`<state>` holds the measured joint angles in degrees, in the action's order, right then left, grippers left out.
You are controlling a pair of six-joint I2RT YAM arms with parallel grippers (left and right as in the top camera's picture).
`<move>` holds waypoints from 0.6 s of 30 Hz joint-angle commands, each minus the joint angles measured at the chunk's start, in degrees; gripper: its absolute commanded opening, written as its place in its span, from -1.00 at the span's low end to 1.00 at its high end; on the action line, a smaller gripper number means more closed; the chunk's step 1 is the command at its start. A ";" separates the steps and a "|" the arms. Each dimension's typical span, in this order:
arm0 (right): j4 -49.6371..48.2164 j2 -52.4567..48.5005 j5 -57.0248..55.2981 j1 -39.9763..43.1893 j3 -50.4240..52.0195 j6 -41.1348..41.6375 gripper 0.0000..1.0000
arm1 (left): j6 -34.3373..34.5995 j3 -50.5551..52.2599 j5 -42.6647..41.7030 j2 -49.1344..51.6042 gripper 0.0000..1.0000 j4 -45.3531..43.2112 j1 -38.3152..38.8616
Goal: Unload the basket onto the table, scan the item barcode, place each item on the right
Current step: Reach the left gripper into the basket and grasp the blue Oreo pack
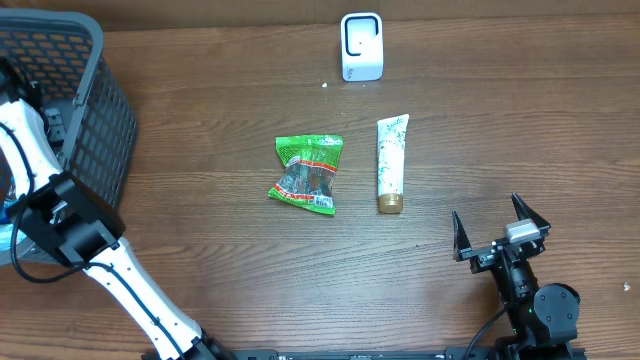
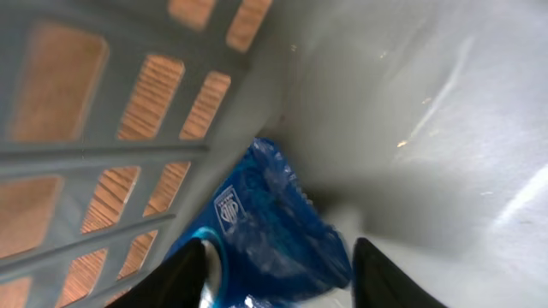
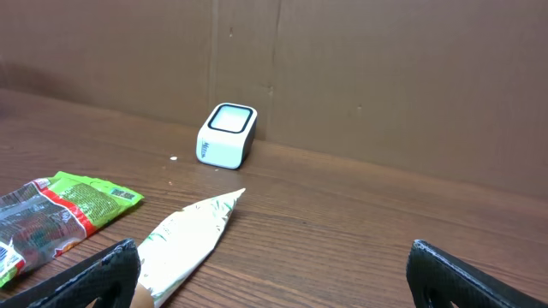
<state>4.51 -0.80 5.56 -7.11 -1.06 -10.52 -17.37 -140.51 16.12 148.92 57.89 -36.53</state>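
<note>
1. From the overhead view, a grey plastic lattice basket stood at the left edge of the brown wooden table, and the white left arm reached down inside it, so its fingers were hidden here. A small white box-shaped barcode scanner sat near the far edge. A crinkled green snack packet and a white tube with a gold cap lay side by side mid-table, apart from each other. The right gripper hovered near the front edge with its jaws spread wide and nothing between them
2. The left wrist view showed the left gripper low in the basket, its two dark fingers part-way apart on either side of a shiny blue plastic packet that lay against the basket's wall. Whether the pads were pressing on the packet could not be told
3. In the right wrist view, the right gripper's fingers stood fully apart and empty, with the tube just ahead, the green packet to its left and the scanner well beyond
</note>
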 commanded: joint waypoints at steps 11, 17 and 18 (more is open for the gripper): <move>-0.31 0.63 -0.09 0.33 0.61 -0.04 1.00 | 0.28 8.37 -0.81 1.84 -0.92 -1.99 1.20; -0.31 0.63 -0.09 0.33 0.61 -0.04 1.00 | 2.75 7.89 -0.96 1.29 -0.92 0.42 4.24; -0.31 0.63 -0.09 0.33 0.61 -0.02 1.00 | 3.87 7.39 -0.96 0.83 -0.92 1.05 4.87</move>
<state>4.51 -0.80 5.56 -7.09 -1.06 -10.55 -17.04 -135.35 19.53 147.09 56.16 -35.81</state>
